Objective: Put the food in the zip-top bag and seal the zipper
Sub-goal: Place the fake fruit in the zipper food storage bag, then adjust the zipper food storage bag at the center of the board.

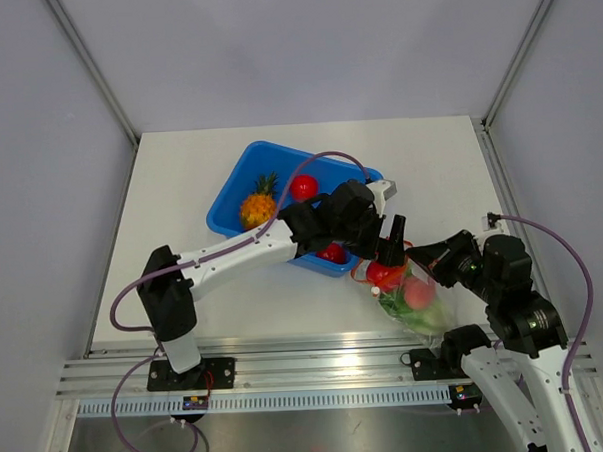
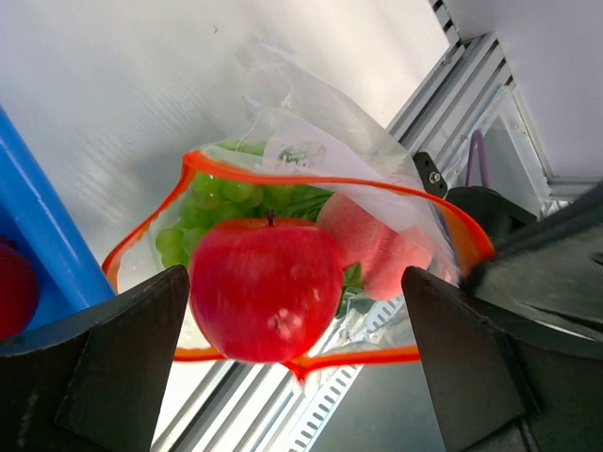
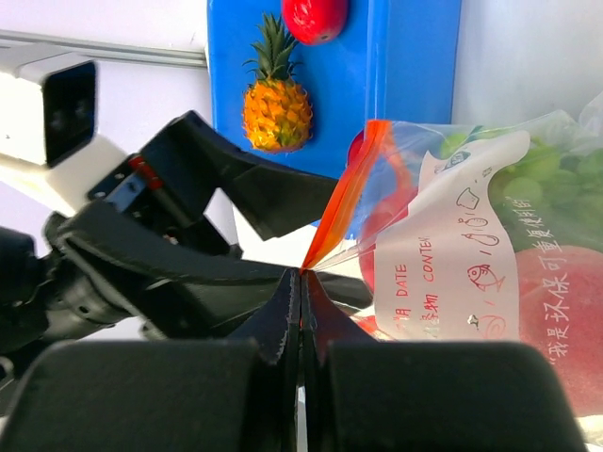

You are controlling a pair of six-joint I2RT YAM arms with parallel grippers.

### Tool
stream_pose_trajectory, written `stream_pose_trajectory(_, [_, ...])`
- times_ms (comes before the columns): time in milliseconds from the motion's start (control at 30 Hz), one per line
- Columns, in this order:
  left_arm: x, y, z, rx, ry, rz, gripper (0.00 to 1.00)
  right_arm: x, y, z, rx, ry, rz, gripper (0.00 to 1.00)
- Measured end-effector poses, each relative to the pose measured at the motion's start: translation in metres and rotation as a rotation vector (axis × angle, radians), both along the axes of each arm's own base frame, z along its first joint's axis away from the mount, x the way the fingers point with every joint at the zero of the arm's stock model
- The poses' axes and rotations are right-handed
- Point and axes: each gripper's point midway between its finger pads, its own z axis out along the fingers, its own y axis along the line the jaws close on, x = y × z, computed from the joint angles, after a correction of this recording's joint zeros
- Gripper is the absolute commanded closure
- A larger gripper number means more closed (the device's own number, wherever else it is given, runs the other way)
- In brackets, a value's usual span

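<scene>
My left gripper stands wide above the apple, which sits in the bag mouth. My right gripper pinches the zipper. I should retract left vertically, clear of the rim.

Clear bag just right of the blue tub, orange zipper gaping open; a red apple at its mouth, peach and green grapes inside. Pineapple and red fruits lie in the tub.
</scene>
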Motion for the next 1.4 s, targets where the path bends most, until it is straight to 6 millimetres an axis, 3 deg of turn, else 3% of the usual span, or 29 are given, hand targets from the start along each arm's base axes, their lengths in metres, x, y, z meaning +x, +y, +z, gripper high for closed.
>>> stream_pose_trajectory(433, [-0.002, 0.004, 0.029, -0.054, -0.036, -0.004, 0.01, -0.001, -0.005, 0.01, -0.01, -0.022, -0.024, 1.0])
stream_pose_trajectory(567, [0.0, 0.007, 0.05, -0.091, -0.055, 0.001, 0.05, -0.004, -0.008, 0.02, -0.023, -0.041, -0.029, 1.0])
stream_pose_trajectory(700, [0.007, 0.024, 0.079, -0.14, -0.081, 0.03, 0.08, -0.007, -0.012, 0.034, -0.039, -0.071, -0.035, 1.0])
stream_pose_trajectory(833, [0.027, 0.056, 0.1, -0.191, -0.093, 0.111, 0.13, -0.008, -0.013, 0.048, -0.049, -0.105, -0.036, 1.0])
stream_pose_trajectory(933, [0.04, 0.074, 0.089, -0.182, -0.069, 0.168, 0.17, -0.007, -0.013, 0.053, -0.059, -0.118, -0.031, 1.0])
stream_pose_trajectory(1000, [0.041, 0.078, 0.069, -0.153, -0.029, 0.182, 0.19, -0.006, -0.013, 0.054, -0.063, -0.117, -0.029, 1.0])
stream_pose_trajectory(1167, [0.035, 0.074, 0.02, -0.074, 0.08, 0.167, 0.24, -0.002, -0.012, 0.051, -0.074, -0.102, -0.026, 1.0])
stream_pose_trajectory(1400, [0.035, 0.067, -0.008, -0.032, 0.146, 0.162, 0.35, -0.001, -0.012, 0.06, -0.081, -0.119, -0.022, 1.0])
